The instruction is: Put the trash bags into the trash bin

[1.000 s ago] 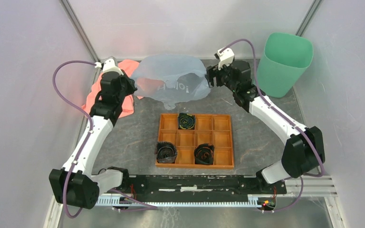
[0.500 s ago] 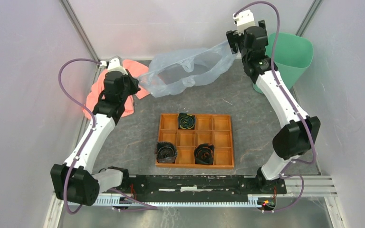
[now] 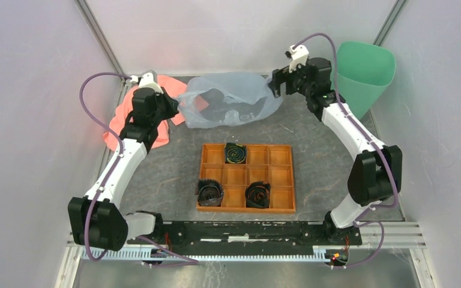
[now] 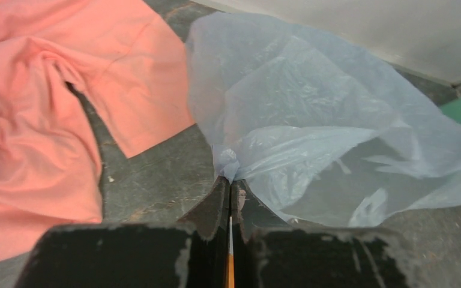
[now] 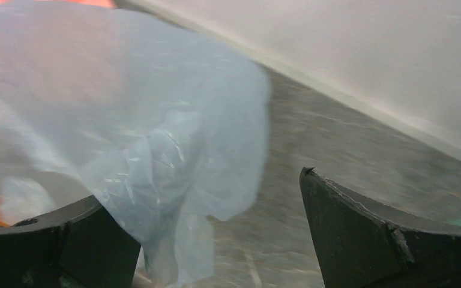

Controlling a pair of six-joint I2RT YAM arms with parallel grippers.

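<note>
Left gripper (image 4: 229, 185): my fingers are pressed together on a bunched corner of the pale blue trash bag (image 4: 312, 120). The film gathers into a small knot right at the tips.

Right gripper (image 5: 201, 186): my fingers are spread wide with nothing clamped between them. A fold of the bag (image 5: 126, 120) hangs in front of one finger (image 5: 66, 240). The picture is too blurred to tell whether they touch.

Overhead: the bag (image 3: 234, 99) hangs in the air above the grey table (image 3: 174, 174) near its far edge. It spans from my left gripper (image 3: 177, 108) to my right gripper (image 3: 274, 87). Its left end overlaps the salmon-pink cloth (image 3: 120, 120).

The mint-green trash bin (image 3: 363, 78) stands upright in the far right corner, beyond my right wrist. The bag is wholly outside it.

The wooden compartment tray (image 3: 246, 208) sits mid-table, on the near side of the bag and apart from it. It holds three black coiled rolls (image 3: 236, 153), one in the far row and two in the near row.
</note>
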